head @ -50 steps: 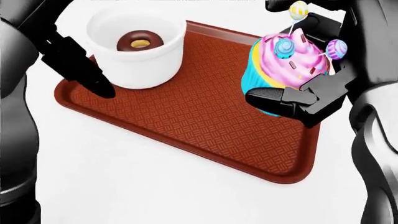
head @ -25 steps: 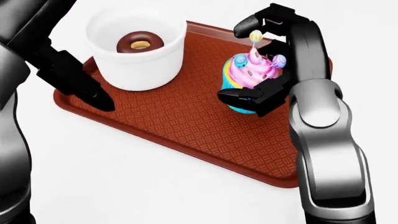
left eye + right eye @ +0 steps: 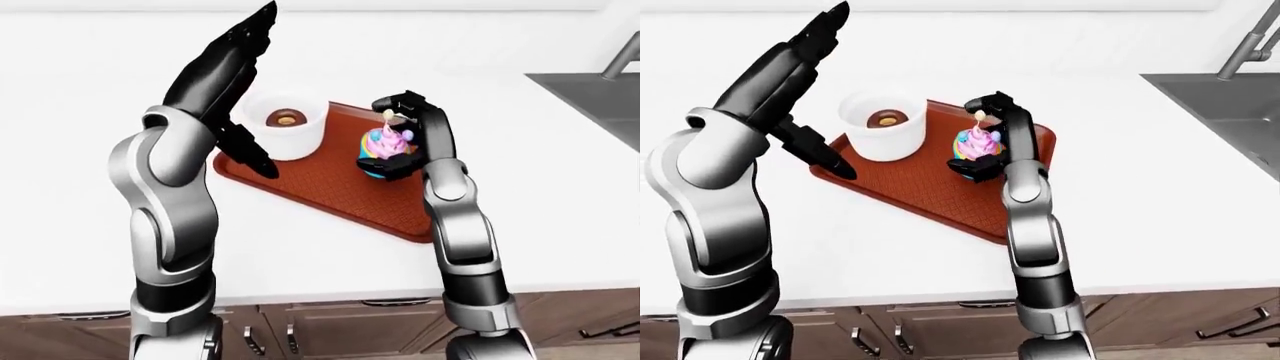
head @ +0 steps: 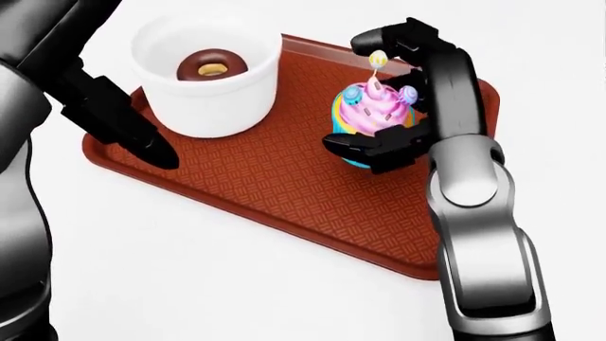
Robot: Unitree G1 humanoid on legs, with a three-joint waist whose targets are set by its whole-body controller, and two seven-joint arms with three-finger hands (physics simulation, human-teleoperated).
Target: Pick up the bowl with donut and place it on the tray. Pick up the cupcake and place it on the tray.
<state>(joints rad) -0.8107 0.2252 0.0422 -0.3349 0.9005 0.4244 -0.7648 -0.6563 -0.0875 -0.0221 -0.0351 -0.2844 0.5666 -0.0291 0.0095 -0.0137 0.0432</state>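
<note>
A: Since prev frames, R hand point(image 4: 379, 99) + cupcake point(image 4: 371, 117) shifted left & down over the tray point(image 4: 284, 177) in head view. Bowl, donut, L hand look same as before.

B: OK, go left to right. L side first?

A: L arm comes in from view's left, forearm raised. L hand point(image 3: 235, 90) is released, fingers straight and spread, nothing in it. One dark finger point(image 4: 142, 142) points down over tray's left rim, just beside the bowl; contact w/ tray: can't tell.

B: Bowl?

A: White bowl point(image 4: 208, 92) sits on tray's upper-left part, just right of the L hand, not touching it as far as I can see. Choc donut point(image 4: 212, 64) lies inside, flat.

B: Then R hand?

A: Well right of the bowl. R hand is grasping the cupcake: one finger curls over the top near the lollipop stick, another finger point(image 4: 364, 145) runs under/along the blue wrapper on its left. Cupcake is upright, pink frosting, small candies on top, inside tray's outline on its right half. Whether its base touches tray surface: can't tell, hand hides it.

B: Anything else?

A: Tray lies on white counter point(image 3: 560, 187). Sink point(image 3: 1230, 105) far right of the R hand in the eye views, faucet partly cut off. Brown cabinets point(image 3: 340, 330) along the bottom.
</note>
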